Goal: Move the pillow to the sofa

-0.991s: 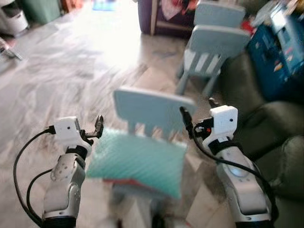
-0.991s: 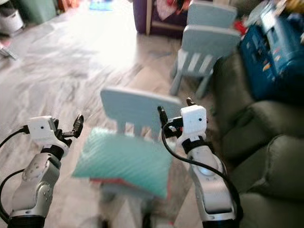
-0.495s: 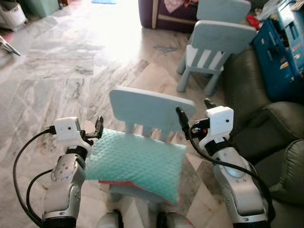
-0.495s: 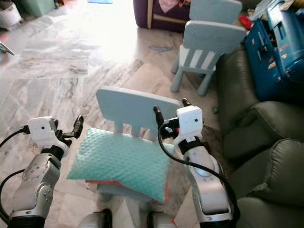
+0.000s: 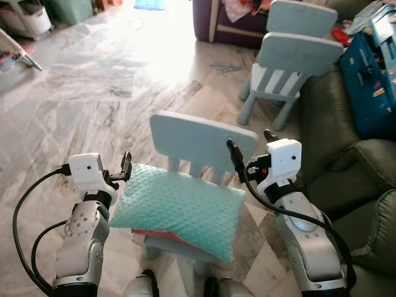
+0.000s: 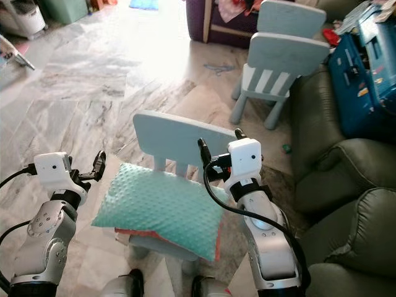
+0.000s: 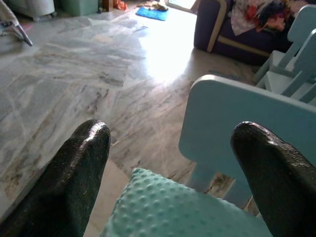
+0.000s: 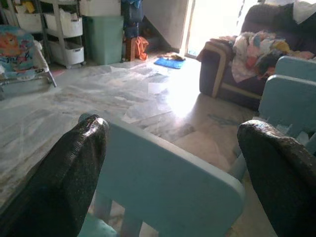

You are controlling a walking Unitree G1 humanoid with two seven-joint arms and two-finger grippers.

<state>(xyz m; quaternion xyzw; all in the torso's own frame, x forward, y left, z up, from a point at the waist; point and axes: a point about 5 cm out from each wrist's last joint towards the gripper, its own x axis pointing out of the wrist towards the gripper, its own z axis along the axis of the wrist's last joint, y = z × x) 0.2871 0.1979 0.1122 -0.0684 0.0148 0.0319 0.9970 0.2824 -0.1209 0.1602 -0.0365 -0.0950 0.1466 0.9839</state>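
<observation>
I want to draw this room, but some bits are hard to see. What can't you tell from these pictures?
- The red thing under the pillow: a thin edge peeks out, the pillow covers the rest.
- The small chair's seat and legs: hidden beneath the pillow, eye views.
- The blue box's labels: too small to read.
- The sofa: cut off by the picture edge.

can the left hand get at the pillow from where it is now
Probably yes. The left hand hovers open at the teal pillow's far left corner on the small chair, nothing between them.
</observation>
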